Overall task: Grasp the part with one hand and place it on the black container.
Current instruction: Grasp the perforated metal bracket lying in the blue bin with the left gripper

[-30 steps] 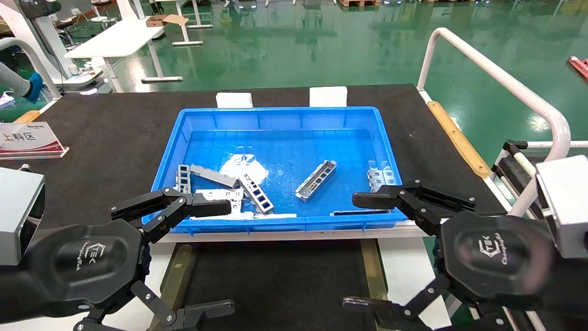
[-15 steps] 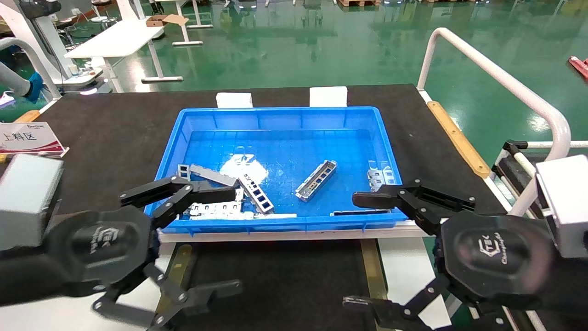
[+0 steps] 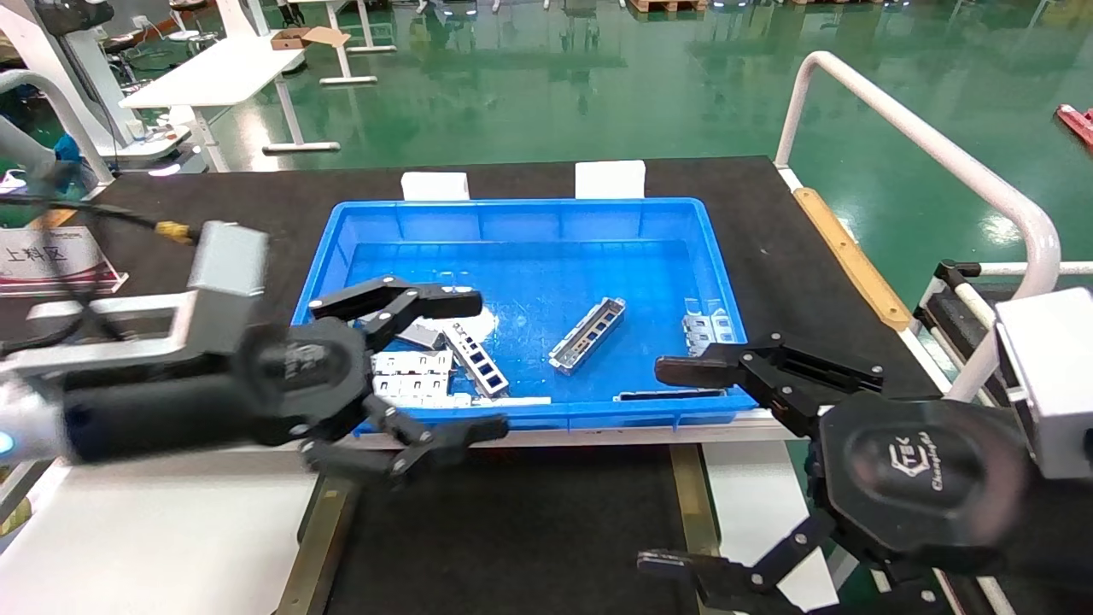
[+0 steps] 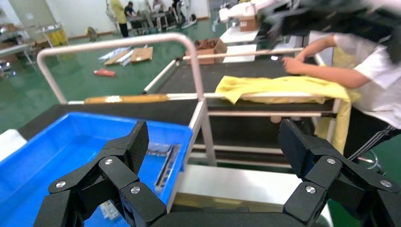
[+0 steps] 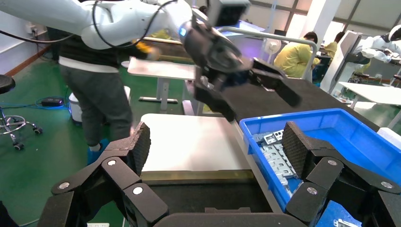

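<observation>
Several metal pieces lie in a blue bin [image 3: 521, 218]. One part [image 3: 587, 335], a slim silver U-channel with rectangular windows, lies alone at the bin's middle; a second similar strip [image 3: 476, 359] lies to its left. My left gripper [image 3: 478, 363] is open and empty, hovering over the bin's front left corner; its own view [image 4: 213, 151] looks across the bin's right end. My right gripper [image 3: 664, 465] is open and empty at the bin's front right corner, and also shows in its own view [image 5: 215, 142]. The black container [image 3: 512, 530], edged by brass strips, lies in front of the bin.
Flat pale plates [image 3: 414, 376] lie in the bin's front left. A thin strip [image 3: 670, 395] lies along its front wall. White rail [image 3: 922, 141] stands at right, a sign [image 3: 51, 256] at left. White surfaces [image 3: 145, 538] flank the container. A person [image 4: 359, 71] works beyond the rail.
My left gripper has come down and swung right and forward, turning sideways, from in front of the bin to over its front left corner. The right gripper has not moved.
</observation>
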`<state>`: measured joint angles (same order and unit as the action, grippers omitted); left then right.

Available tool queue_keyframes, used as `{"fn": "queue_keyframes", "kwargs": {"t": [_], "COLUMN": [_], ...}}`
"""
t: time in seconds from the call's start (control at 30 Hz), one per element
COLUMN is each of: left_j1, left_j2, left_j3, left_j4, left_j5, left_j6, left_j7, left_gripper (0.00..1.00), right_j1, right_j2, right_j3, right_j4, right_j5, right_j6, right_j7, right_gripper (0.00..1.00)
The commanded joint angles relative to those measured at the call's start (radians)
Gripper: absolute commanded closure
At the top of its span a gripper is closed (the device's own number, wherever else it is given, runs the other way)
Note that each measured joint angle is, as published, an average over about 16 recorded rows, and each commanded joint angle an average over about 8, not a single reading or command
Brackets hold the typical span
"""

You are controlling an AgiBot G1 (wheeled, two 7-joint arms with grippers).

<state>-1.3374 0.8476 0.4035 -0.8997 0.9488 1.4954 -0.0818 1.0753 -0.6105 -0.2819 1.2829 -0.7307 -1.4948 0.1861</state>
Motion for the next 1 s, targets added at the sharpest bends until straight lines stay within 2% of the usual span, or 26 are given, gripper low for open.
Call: {"fn": "queue_keyframes", "kwargs": {"t": [0.03, 0.33, 0.57, 0.8, 1.0], "left_j1": [-0.032, -0.182, -0.259, -0.297, -0.311], "left_j2": [0.030, 0.188, 0.304, 0.408, 0.479], "left_j3": [0.015, 0.071, 0.101, 0.119, 0.123], "left_j4": [0.058, 0.414, 0.641, 0.776, 0.829], "left_j5": [0.028, 0.146, 0.224, 0.268, 0.276], "left_j6": [0.000, -0.049, -0.243, -0.445, -0.546], "left_j7": [0.017, 0.181, 0.283, 0.358, 0.400], "left_gripper": [0.00, 0.00, 0.00, 0.00, 0.00], "right_j1": [0.000, 0.000, 0.000, 0.000, 0.000], "right_j2": [0.000, 0.000, 0.001, 0.001, 0.001], "right_j3": [0.000, -0.001, -0.001, -0.002, -0.002], "right_j4": [0.000, 0.000, 0.000, 0.000, 0.000], "right_j5": [0.000, 0.001, 0.001, 0.001, 0.002], "right_j6": [0.000, 0.000, 0.001, 0.001, 0.001], "right_j7": [0.000, 0.000, -0.001, -0.001, -0.001], "right_gripper": [0.00, 0.00, 0.00, 0.00, 0.00]}}
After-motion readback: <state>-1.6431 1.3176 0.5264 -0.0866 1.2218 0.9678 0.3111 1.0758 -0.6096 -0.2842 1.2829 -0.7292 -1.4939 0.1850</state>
